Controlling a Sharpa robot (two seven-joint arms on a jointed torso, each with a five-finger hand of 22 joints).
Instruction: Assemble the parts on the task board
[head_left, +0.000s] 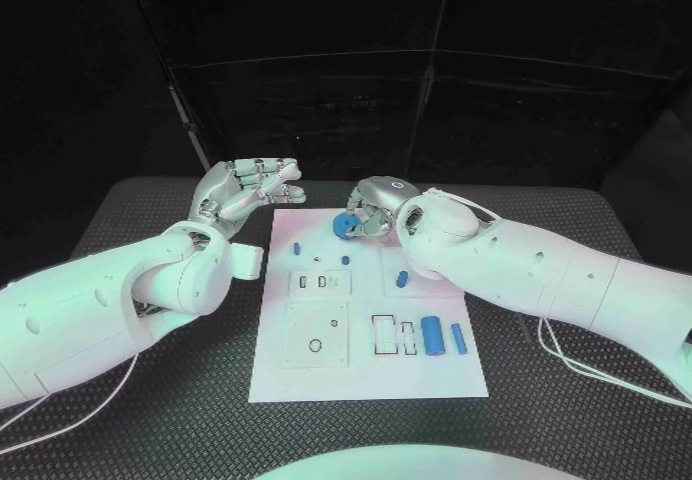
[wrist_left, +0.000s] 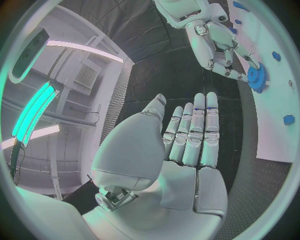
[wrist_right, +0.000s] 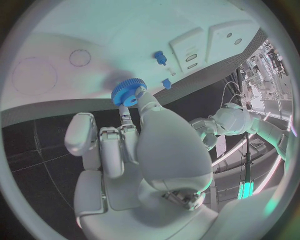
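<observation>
Right hand (head_left: 378, 208) pinching blue gear (head_left: 346, 225) at upper middle of frame, over white board (head_left: 433, 375); left hand (head_left: 248, 187) hovering open, holding nothing; thin fingertip grip risking gear slipping or tilting

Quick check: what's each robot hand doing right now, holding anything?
Left robot hand: open, holds nothing, raised beside the task board.
Right robot hand: pinches a blue gear over the board's far end.
</observation>
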